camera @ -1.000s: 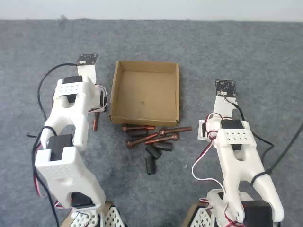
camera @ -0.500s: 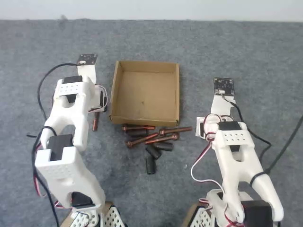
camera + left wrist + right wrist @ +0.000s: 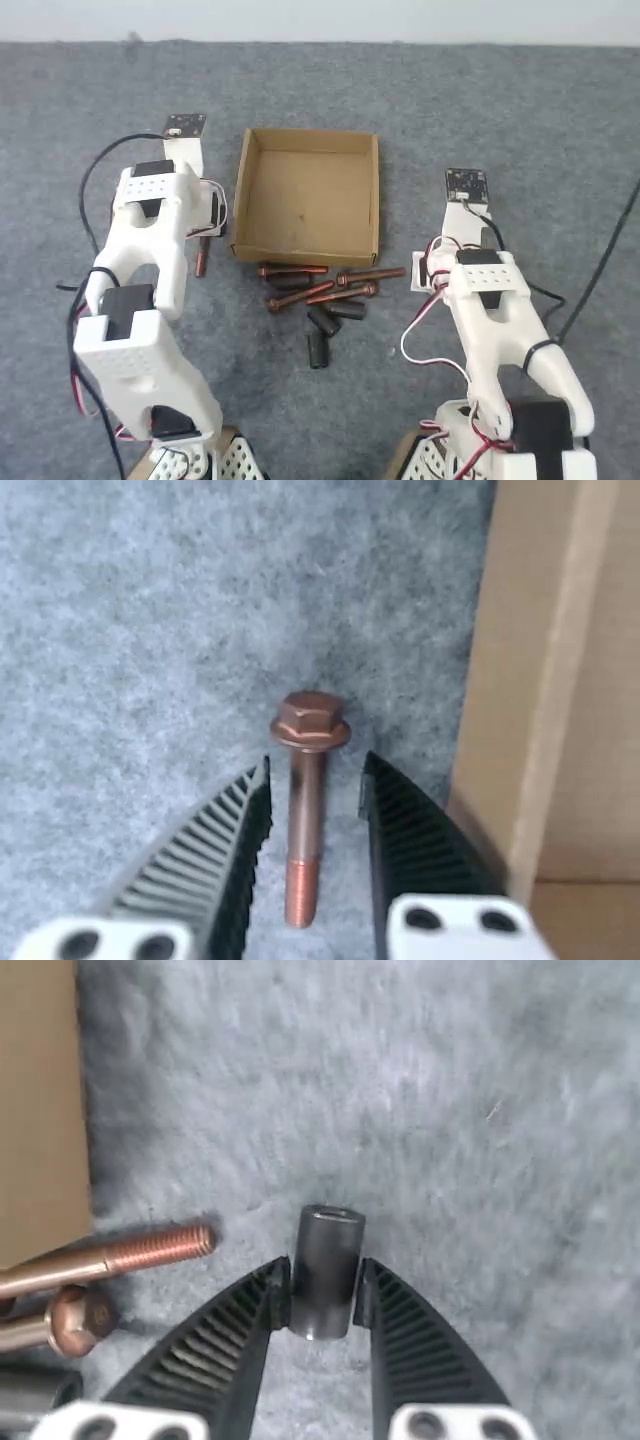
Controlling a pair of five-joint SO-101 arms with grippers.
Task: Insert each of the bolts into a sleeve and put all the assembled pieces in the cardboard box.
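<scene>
From above, the cardboard box (image 3: 305, 256) holds nothing assembled yet. Four loose bolts (image 3: 300, 296) lie just outside its near wall, and three black sleeves (image 3: 322, 320) a little farther from that wall. One separate bolt (image 3: 201, 258) lies beside the box's outer side wall, under the left arm (image 3: 150, 230).

At the left wrist, the left gripper (image 3: 315, 770) is spread, one jaw on each side of that copper hex-head bolt (image 3: 304, 810) and apparently not touching it. The bolt lies flat on the grey mat, close to the box wall (image 3: 540, 680).

At the right wrist, the right gripper (image 3: 322, 1270) has its jaws part open on both sides of a black sleeve (image 3: 328, 1265), bore end outward, with the pile's bolt ends (image 3: 120, 1252) between it and the box (image 3: 40, 1110).

This looks like the pickup stage of the first pairing. Next, the left jaws need to close squarely on the shank and lift. Then the threaded tip must be lined up with the sleeve's bore.
</scene>
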